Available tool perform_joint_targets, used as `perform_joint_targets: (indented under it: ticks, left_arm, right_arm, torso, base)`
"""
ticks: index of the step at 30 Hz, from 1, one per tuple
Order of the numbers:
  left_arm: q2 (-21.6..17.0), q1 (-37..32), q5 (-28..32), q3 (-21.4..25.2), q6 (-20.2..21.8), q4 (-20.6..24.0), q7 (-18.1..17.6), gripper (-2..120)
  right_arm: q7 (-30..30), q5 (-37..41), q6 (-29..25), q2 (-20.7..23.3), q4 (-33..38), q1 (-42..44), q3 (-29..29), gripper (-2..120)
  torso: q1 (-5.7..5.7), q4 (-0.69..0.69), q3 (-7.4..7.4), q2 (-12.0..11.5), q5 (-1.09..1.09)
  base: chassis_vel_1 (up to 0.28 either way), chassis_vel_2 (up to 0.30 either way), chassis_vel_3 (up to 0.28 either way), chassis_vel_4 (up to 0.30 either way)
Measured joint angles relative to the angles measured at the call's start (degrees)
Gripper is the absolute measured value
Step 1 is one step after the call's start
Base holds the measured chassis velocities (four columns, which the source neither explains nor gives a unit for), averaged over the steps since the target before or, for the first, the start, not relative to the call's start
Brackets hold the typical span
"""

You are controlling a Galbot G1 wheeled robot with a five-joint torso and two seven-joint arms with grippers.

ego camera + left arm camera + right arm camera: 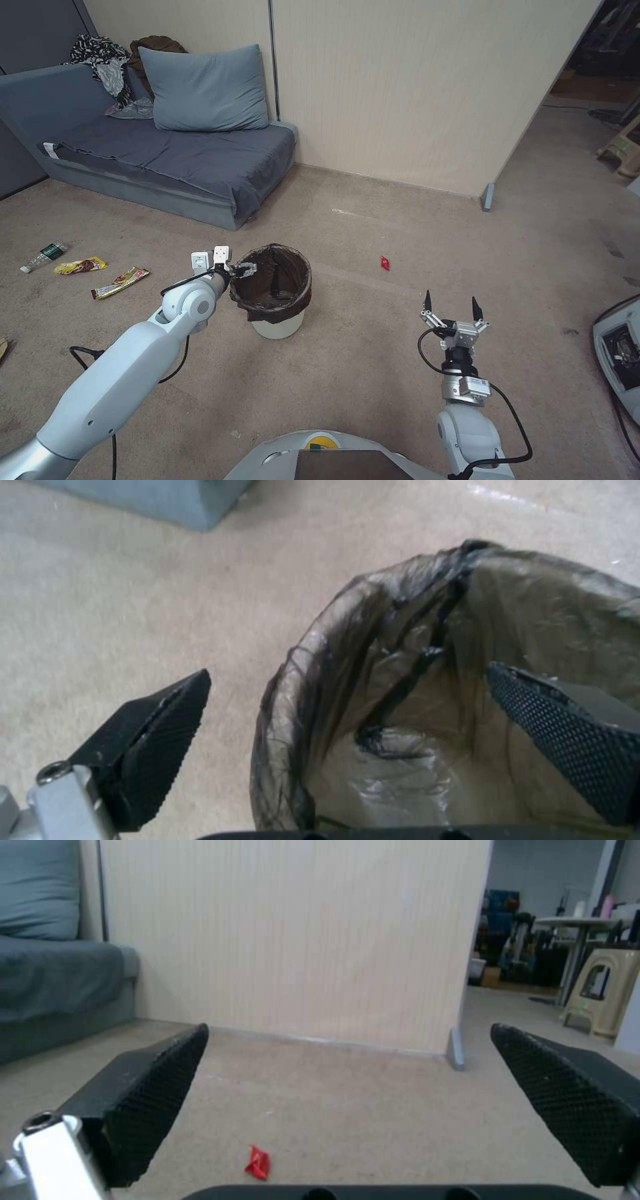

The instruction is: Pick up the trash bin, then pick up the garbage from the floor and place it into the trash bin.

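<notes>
we hold our right end effector [450,305] spread above bare floor. our left end effector [347,705] is spread across the rim of the trash bin [279,325]. beyond lies a red wrapper [385,263].

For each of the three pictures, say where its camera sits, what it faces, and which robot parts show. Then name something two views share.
Head view: high on the robot, looking down at the carpet; both arms show, the left gripper at the trash bin.
Left wrist view: looking into the bin's liner, open fingers astride its rim.
Right wrist view: low, facing the wall; open fingers.
Shared: red wrapper.
</notes>
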State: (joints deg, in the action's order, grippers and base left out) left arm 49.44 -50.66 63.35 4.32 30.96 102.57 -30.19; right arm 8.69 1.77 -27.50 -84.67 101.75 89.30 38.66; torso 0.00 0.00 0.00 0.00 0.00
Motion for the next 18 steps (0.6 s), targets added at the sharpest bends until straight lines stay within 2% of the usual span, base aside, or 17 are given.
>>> perform_joint_targets:
  ticks: [13, 18]
  left_arm:
    - [1.9, 5.4, 7.3, -2.1, 3.9, -5.1, -4.8, 100]
    - [3.0, 7.9, 9.5, -3.3, 6.0, -8.5, -7.1, 100]
  right_arm:
    - [0.0, 0.0, -0.3, -0.2, -1.0, -0.5, -0.2, 100]
    - [0.0, 0.0, -0.4, -0.6, -1.1, -0.6, -0.4, 100]
  torso:
    - [0.00, 0.00, 0.00, 0.0, 0.00]
    - [0.00, 0.00, 0.00, 0.0, 0.00]
  base:
    - [0.000, 0.000, 0.000, 0.000]
    - [0.000, 0.000, 0.000, 0.000]
